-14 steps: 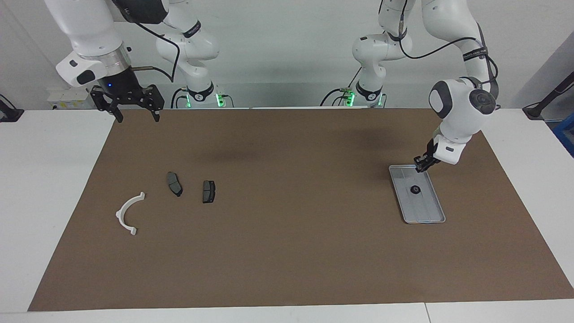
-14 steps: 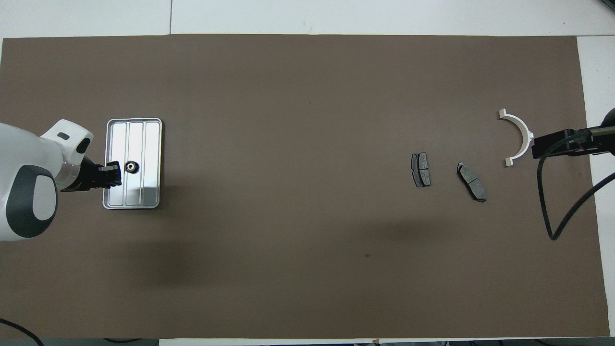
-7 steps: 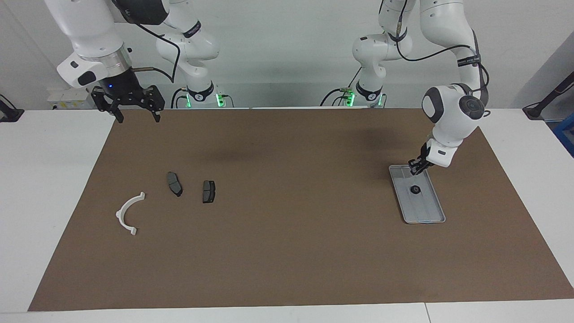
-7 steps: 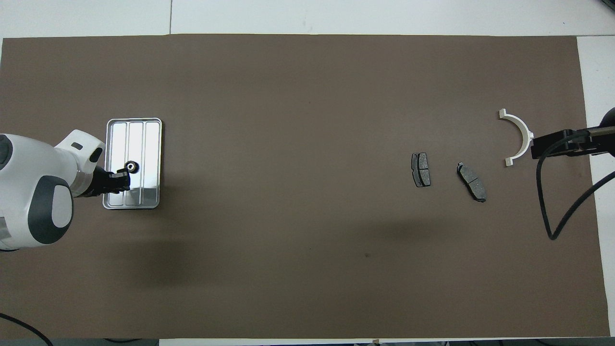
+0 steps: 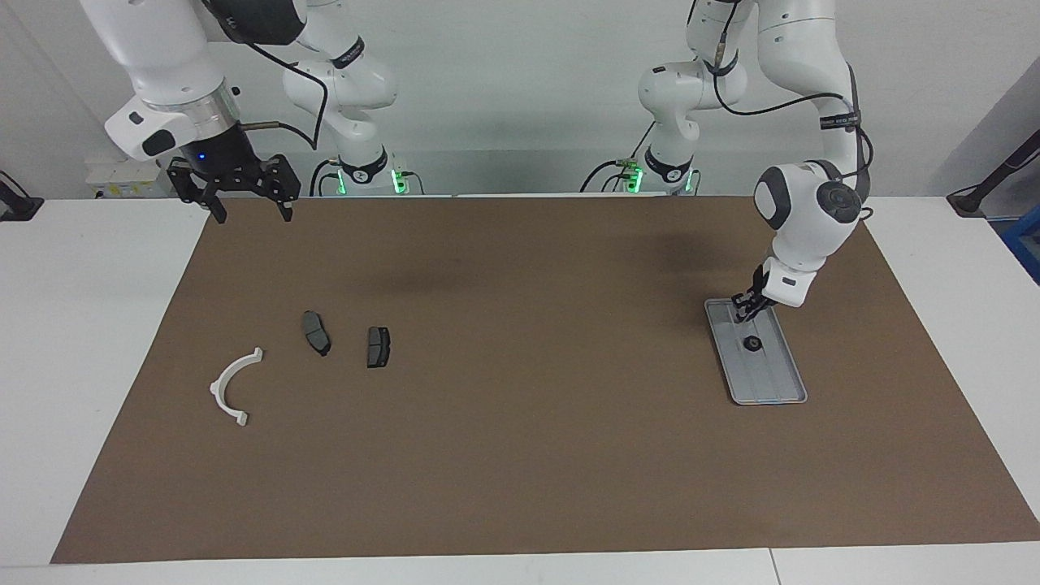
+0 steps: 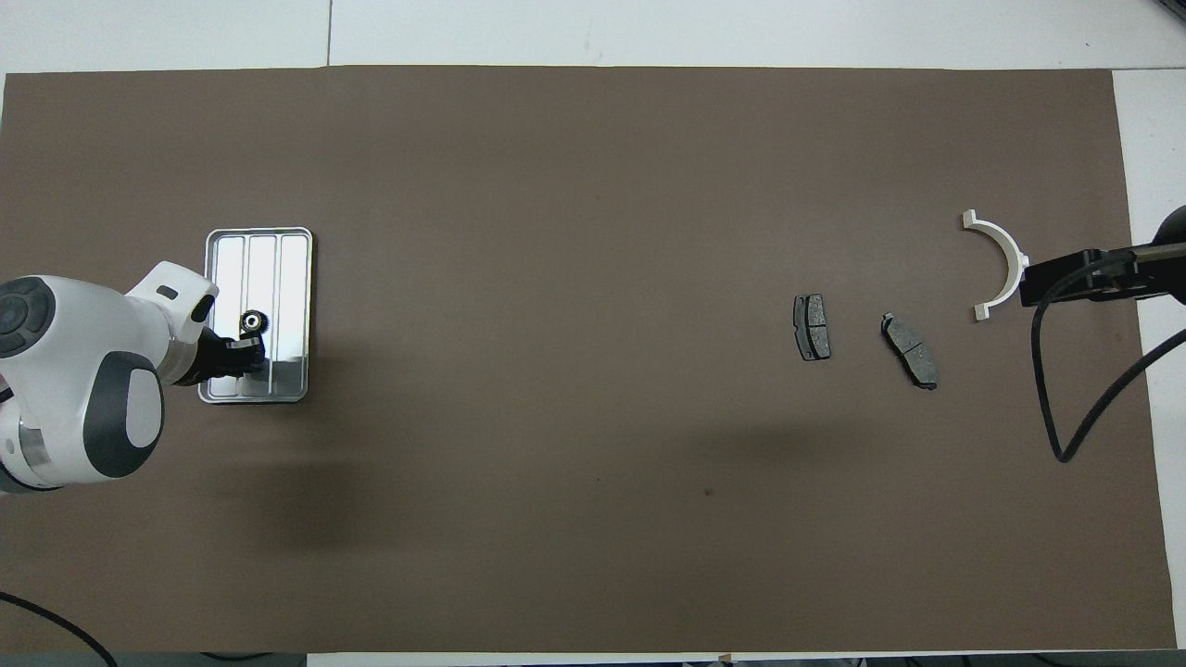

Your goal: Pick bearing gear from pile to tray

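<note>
The small black bearing gear (image 5: pixel 752 343) (image 6: pixel 252 321) lies in the silver ribbed tray (image 5: pixel 772 390) (image 6: pixel 278 250) at the left arm's end of the table. My left gripper (image 5: pixel 741 311) (image 6: pixel 248 346) is shut on something small, low over the tray's end nearer the robots and just short of the gear. The pile sits at the right arm's end: a white half-ring bracket (image 5: pixel 231 386) (image 6: pixel 1003 262) and two dark brake pads (image 5: pixel 316 332) (image 5: pixel 378 346) (image 6: pixel 812 326) (image 6: pixel 910 350). My right gripper (image 5: pixel 250 214) hangs open and high over the mat's corner by its base, waiting.
A brown mat (image 5: pixel 520 455) (image 6: pixel 593 185) covers most of the white table (image 5: pixel 97 341). A black cable (image 6: pixel 1075 408) from the right arm loops over the mat's edge near the bracket.
The left gripper, shut throughout, has come down over the tray's near end. The gear, the pile and the right arm have not moved.
</note>
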You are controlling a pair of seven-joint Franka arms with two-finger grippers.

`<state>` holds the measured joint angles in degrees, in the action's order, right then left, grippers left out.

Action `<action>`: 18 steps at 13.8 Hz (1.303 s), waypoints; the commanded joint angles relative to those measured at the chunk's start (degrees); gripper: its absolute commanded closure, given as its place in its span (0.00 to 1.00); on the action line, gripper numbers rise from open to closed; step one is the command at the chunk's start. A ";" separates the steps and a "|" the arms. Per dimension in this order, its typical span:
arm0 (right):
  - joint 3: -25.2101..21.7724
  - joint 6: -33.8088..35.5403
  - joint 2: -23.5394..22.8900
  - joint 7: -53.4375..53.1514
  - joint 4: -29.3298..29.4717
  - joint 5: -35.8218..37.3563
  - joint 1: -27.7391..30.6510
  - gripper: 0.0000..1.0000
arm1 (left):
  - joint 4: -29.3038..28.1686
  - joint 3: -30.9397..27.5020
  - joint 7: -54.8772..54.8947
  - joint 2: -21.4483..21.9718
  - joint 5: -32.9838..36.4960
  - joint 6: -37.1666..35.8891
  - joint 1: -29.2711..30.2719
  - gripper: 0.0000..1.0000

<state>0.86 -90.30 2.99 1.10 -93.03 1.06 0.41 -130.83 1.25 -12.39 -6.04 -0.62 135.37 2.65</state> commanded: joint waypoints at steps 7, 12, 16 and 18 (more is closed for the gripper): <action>0.64 -0.76 0.27 0.04 -0.57 -1.68 0.56 0.00 | 1.53 0.15 -0.71 0.58 0.53 -2.80 -0.10 0.00; 0.64 -1.20 0.27 0.13 -0.66 -1.68 0.38 0.00 | 12.59 -0.02 0.00 6.12 0.53 -22.65 0.61 0.00; 0.64 -1.20 0.35 0.04 -0.83 -1.68 0.30 0.00 | 18.68 -0.11 1.66 10.86 0.44 -33.58 0.61 0.00; 0.64 -1.20 0.35 0.13 -0.75 -1.68 0.47 0.00 | 19.12 -0.02 1.41 12.71 0.35 -33.77 -0.09 0.00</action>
<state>1.18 -90.39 2.98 1.10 -93.05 0.38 0.33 -111.92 1.07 -11.70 4.92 -0.62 102.92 2.71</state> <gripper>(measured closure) 0.000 0.000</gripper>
